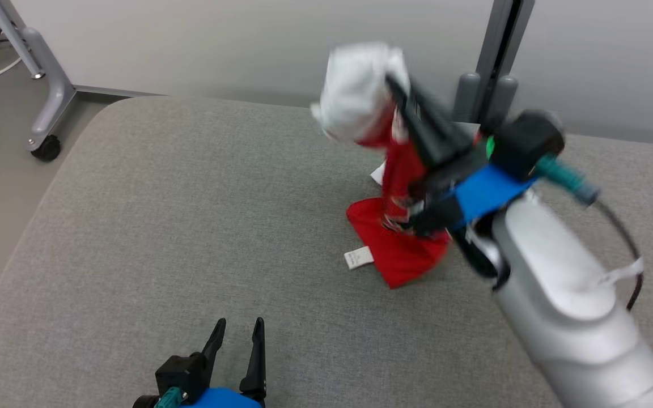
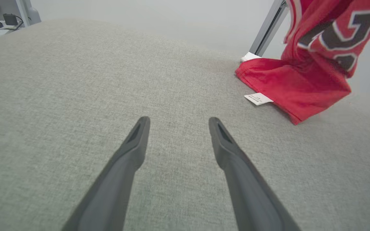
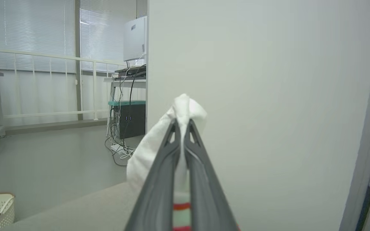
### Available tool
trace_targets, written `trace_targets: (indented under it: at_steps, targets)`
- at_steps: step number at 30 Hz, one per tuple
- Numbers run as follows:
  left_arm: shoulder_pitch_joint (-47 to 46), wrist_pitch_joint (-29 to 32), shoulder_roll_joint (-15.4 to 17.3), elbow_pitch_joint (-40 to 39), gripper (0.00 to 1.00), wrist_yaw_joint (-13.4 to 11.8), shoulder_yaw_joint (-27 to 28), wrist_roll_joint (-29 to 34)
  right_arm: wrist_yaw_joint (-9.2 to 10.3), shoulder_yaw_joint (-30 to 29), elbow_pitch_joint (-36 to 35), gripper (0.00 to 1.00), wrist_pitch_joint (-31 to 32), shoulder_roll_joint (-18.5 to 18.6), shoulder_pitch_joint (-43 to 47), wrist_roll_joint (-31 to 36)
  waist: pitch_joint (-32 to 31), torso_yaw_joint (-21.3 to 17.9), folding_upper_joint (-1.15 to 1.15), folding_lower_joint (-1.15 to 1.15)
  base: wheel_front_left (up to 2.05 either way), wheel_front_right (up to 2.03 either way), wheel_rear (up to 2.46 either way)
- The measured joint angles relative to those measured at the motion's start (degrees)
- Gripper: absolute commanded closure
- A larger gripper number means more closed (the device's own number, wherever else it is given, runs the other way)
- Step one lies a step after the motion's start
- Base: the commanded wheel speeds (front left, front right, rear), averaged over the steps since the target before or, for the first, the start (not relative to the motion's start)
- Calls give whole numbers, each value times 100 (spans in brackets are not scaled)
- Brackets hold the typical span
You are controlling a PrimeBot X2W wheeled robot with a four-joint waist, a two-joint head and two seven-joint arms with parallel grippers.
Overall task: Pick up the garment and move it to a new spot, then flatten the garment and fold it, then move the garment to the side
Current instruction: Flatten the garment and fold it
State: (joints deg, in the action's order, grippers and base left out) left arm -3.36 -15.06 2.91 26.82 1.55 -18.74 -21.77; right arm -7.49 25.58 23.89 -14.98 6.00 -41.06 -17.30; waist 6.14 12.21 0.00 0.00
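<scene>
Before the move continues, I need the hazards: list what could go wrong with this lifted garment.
1. The right gripper pinches only a small white fold of the garment; it could slip out.
2. The red hem lies on the grey surface and may drag and bunch when carried.

Open grey cushion (image 1: 190,198) left of the red garment (image 1: 400,255); metal post (image 1: 499,39) behind.
</scene>
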Motion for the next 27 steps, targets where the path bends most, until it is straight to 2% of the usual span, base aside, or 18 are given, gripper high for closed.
trace_targets:
  at_steps: [4, 7, 13, 14, 15, 16, 19, 22, 25, 27]
  targets:
    - [55, 0, 0, 73, 0, -2, 41, 2, -1, -740, -404, 100, -2, -158, -614, -314, -17, 26, 0, 0, 0, 0, 0]
    - [153, 0, 0, 116, 0, -1, 132, 18, -1, -1405, -325, 100, -7, -197, -603, -375, -67, -62, 0, 0, 0, 0, 0]
    - [203, 0, 0, 122, 0, 48, 142, 4, 0, -2663, 725, 100, -2, -25, 660, -90, -78, -380, 0, 0, 0, 0, 0]
    - [183, 0, 0, 115, 0, 49, 122, -4, -1, -2981, 933, 91, -3, 24, 860, -20, -63, -428, 0, 0, 0, 0, 0]
    - [151, -1, -1, 108, 0, 48, 107, -11, 1, -3229, 1156, 53, -5, 96, 1062, 108, -41, -471, 0, 0, 0, 0, 0]
    - [108, 0, 0, 104, 0, 48, 90, -25, 0, -3497, 1328, 0, -4, 164, 1269, 271, -12, -513, 0, 0, 0, 0, 0]
    - [-20, 0, -4, 98, 0, 47, 15, 0, 1, -4172, 1747, 0, 1, 212, 1642, 672, 62, -604, 0, 0, 0, 0, 0]
    - [-55, 0, -2, 98, 0, 43, 24, 18, 0, -4603, 1794, 0, 0, 121, 1727, 933, 84, -681, 0, 0, 0, 0, 0]
    - [-58, 0, -2, 104, 0, 53, 46, 74, 0, -4778, 1677, 0, -1, -15, 1822, 1189, 65, -746, 0, 0, 0, 0, 0]
    - [-65, 0, -2, 93, 0, 80, 36, 93, 1, -4689, 1502, 0, -3, -89, 1856, 1284, 47, -776, 0, 0, 0, 0, 0]
